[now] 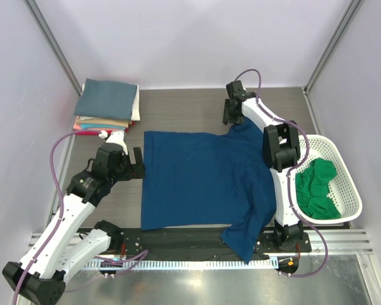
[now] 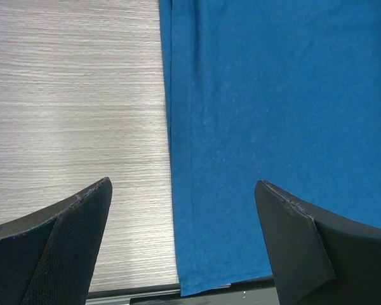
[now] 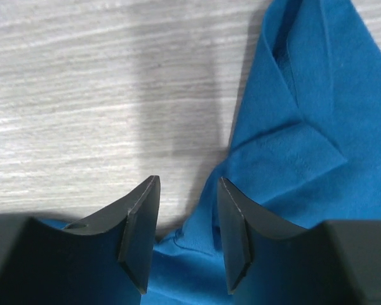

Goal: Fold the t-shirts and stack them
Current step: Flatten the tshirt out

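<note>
A navy blue t-shirt (image 1: 203, 178) lies spread flat, plain side up, in the middle of the table; one sleeve hangs over the near rail. My left gripper (image 1: 140, 164) is open over its left edge, the hem (image 2: 178, 159) running between the jaws (image 2: 183, 183). My right gripper (image 1: 230, 117) is closing at the shirt's far right corner, above a folded-over sleeve (image 3: 292, 146); its jaws (image 3: 188, 181) straddle the cloth's edge without pinching it. A bright green t-shirt (image 1: 317, 187) lies crumpled in the basket. Folded shirts (image 1: 108, 105) are stacked at the far left, slate-blue on top.
The white mesh basket (image 1: 350, 190) stands at the right edge beside the right arm. A black strip and metal rail (image 1: 178, 238) run along the near edge. Grey walls enclose the table on three sides.
</note>
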Controlling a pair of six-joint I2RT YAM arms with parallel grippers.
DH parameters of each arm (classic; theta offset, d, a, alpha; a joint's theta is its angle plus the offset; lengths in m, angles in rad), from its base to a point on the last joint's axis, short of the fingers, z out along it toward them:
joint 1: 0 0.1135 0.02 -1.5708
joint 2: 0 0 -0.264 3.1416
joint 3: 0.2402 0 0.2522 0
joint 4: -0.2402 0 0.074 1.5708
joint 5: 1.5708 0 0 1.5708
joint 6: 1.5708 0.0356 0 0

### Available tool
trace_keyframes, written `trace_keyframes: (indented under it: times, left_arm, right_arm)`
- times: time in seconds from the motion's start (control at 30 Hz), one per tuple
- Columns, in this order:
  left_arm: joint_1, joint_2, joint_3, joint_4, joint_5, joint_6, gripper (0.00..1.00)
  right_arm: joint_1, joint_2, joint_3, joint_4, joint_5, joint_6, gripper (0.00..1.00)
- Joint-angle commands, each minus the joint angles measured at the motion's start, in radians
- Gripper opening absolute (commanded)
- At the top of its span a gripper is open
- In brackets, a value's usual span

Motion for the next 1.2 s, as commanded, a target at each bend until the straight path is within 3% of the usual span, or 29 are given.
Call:
trace_keyframes:
  times: [0.0, 0.17, 0.23, 0.37, 0.67, 0.7, 0.77, 0.8, 0.83, 0.9, 1.0, 1.17]
  left_arm:
    - [-0.003, -0.019, 0.001, 0.032, -0.019, 0.014, 0.94]
    - [-0.003, -0.02, 0.001, 0.032, -0.022, 0.014, 0.94]
    - [-0.003, -0.022, 0.002, 0.032, -0.022, 0.014, 0.94]
    - [-0.003, -0.022, 0.001, 0.032, -0.024, 0.014, 0.94]
    - [-0.003, -0.026, 0.001, 0.03, -0.034, 0.013, 0.93]
    - [-0.004, -0.025, 0.001, 0.03, -0.034, 0.013, 0.93]
    - [-0.004, -0.025, 0.001, 0.03, -0.034, 0.011, 0.93]
    - [-0.003, -0.022, 0.001, 0.03, -0.036, 0.011, 0.93]
    - [-0.003, -0.022, 0.001, 0.03, -0.034, 0.011, 0.93]
    - [-0.004, -0.017, 0.001, 0.03, -0.036, 0.011, 0.93]
    - [-0.004, -0.011, 0.001, 0.029, -0.036, 0.011, 0.93]
    - [-0.003, -0.006, -0.001, 0.029, -0.04, 0.008, 0.93]
  right_arm:
    - [0.015, -0.081, -0.03, -0.01, 0.037, -0.013, 0.46]
    - [0.022, -0.095, -0.076, -0.013, 0.047, -0.004, 0.43]
    - [0.027, -0.093, -0.079, -0.012, 0.045, -0.009, 0.35]
    - [0.048, -0.086, -0.07, -0.013, 0.045, -0.018, 0.03]
    - [0.271, -0.086, -0.018, -0.005, 0.247, -0.167, 0.01]
    - [0.28, -0.074, -0.018, -0.005, 0.269, -0.167, 0.22]
    - [0.283, -0.076, -0.03, -0.004, 0.304, -0.159, 0.39]
    - [0.283, -0.08, -0.051, 0.011, 0.319, -0.156, 0.66]
    - [0.283, -0.095, -0.062, 0.022, 0.333, -0.156, 0.76]
    - [0.283, -0.112, -0.091, 0.034, 0.395, -0.151, 0.86]
    - [0.269, -0.184, -0.181, 0.094, 0.433, -0.13, 0.93]
    - [0.153, -0.279, -0.268, 0.168, 0.202, -0.056, 0.94]
